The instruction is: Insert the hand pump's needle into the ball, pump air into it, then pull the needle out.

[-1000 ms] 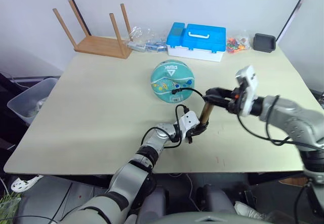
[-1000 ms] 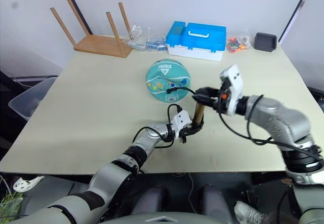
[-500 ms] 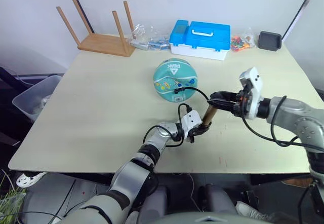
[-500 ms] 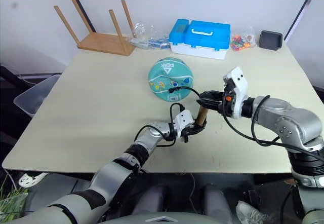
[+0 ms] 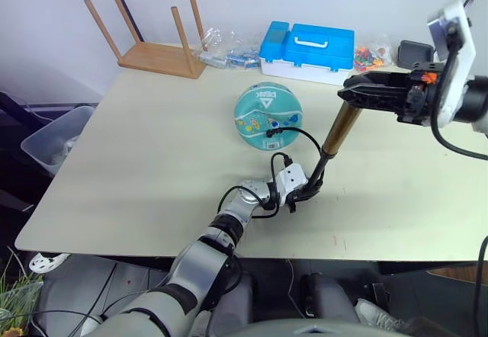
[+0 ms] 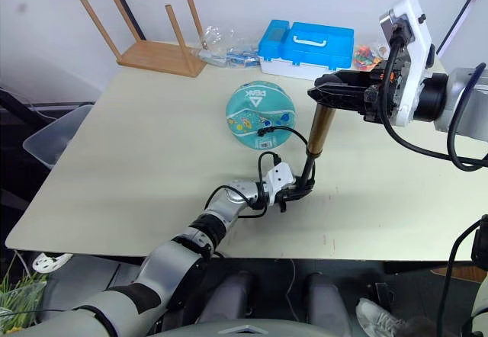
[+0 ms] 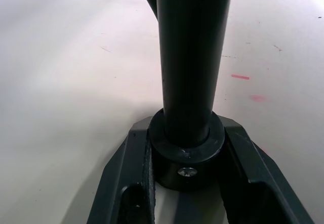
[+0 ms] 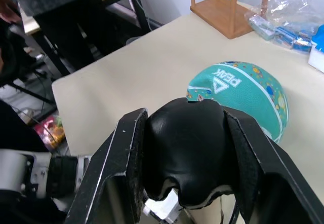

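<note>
Pumping is in hand: the left gripper [image 5: 303, 193] clenches the hand pump [image 5: 338, 130] base near the counter's front edge, the right gripper [image 5: 364, 93] grasps its raised handle. Hose reaches the ball [image 5: 268, 115] mid-counter. Next, a straight push down

bench [image 5: 152, 162] ahead of me | far edge: upturned wooden stool [image 5: 156, 43] | blue case [image 5: 309, 47] | black tray [image 5: 415, 51]

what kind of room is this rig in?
Probably a lab or test room, not a home: a plain beige table against a bare wall, an upturned wooden stool and a blue plastic case at its far edge, and a storage bin on the floor.
</note>
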You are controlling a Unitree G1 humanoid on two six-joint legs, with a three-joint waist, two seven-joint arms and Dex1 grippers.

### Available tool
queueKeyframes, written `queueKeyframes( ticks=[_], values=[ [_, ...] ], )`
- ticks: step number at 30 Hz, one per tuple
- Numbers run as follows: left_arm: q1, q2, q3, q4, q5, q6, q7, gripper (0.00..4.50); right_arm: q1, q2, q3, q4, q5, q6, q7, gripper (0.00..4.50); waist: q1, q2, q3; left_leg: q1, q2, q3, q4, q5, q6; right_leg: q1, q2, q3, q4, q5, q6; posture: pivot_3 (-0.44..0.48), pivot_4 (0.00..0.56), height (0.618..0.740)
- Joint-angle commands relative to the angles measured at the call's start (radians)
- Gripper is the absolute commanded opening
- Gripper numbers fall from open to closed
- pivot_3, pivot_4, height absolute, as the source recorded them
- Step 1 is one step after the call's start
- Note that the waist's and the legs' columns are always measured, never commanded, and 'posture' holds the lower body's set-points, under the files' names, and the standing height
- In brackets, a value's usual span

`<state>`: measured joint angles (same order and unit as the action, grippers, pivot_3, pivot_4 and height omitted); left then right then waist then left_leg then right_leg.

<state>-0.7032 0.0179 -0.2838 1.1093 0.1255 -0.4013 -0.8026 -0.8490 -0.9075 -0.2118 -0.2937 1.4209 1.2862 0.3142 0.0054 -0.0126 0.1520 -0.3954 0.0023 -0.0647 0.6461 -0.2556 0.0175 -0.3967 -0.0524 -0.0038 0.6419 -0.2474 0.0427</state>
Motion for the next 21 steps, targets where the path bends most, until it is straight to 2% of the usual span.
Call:
queueKeyframes(
  ticks=[1,4,8,10,15,18,21],
  values=[
    [0.077,0.031,-0.027,0.093,0.053,0.058,-0.004,1.09,0.075,0.022,-0.029,-0.047,-0.055,-0.067,-0.002,1.63,0.0,-0.002,-0.001,0.0,0.0,0.0,0.0,0.0,0.0,0.0,0.0,0.0,0.0,0.0,0.0,0.0,0.15,0.74],
    [0.08,0.036,-0.028,0.09,0.053,0.057,-0.009,1.09,0.157,0.045,0.036,-0.064,-0.154,-0.11,0.038,1.63,-0.007,-0.003,-0.004,0.002,0.0,0.0,0.0,0.0,0.0,0.001,0.001,0.0,0.001,0.0,0.0,0.0,0.15,0.74],
    [0.086,0.037,-0.029,0.083,0.052,0.057,-0.007,1.09,0.303,0.113,0.223,-0.039,-0.375,-0.232,0.11,1.63,-0.02,-0.008,-0.012,0.006,0.002,0.001,0.0,0.0,0.0,0.005,0.004,0.001,0.001,0.0,0.0,0.0,0.15,0.74],
    [0.087,0.037,-0.026,0.079,0.049,0.059,-0.007,1.09,0.352,0.157,0.311,0.006,-0.48,-0.297,0.143,1.63,-0.023,-0.008,-0.014,0.016,0.003,0.001,-0.003,0.0,0.0,0.013,0.004,0.001,0.0,-0.003,0.004,0.0,0.15,0.74],
    [0.088,0.039,-0.02,0.067,0.044,0.065,-0.003,1.09,0.442,0.274,0.508,0.196,-0.746,-0.472,0.208,1.63,-0.027,-0.012,-0.026,0.024,0.005,0.001,-0.007,0.0,0.0,0.018,0.006,0.001,0.0,-0.005,0.002,0.0,0.15,0.74],
    [0.091,0.041,-0.017,0.06,0.041,0.069,-0.002,1.09,0.464,0.314,0.526,0.232,-0.801,-0.507,0.231,1.63,-0.028,-0.012,-0.031,0.031,0.005,0.002,-0.011,0.0,0.0,0.021,0.006,0.001,0.0,-0.006,-0.001,0.0,0.15,0.74],
    [0.093,0.043,-0.014,0.057,0.039,0.071,-0.002,1.09,0.457,0.324,0.489,0.192,-0.811,-0.496,0.237,1.63,-0.03,-0.011,-0.033,0.032,0.005,0.002,-0.012,0.0,0.0,0.022,0.006,0.002,0.0,-0.006,-0.001,0.0,0.15,0.74]
  ],
)
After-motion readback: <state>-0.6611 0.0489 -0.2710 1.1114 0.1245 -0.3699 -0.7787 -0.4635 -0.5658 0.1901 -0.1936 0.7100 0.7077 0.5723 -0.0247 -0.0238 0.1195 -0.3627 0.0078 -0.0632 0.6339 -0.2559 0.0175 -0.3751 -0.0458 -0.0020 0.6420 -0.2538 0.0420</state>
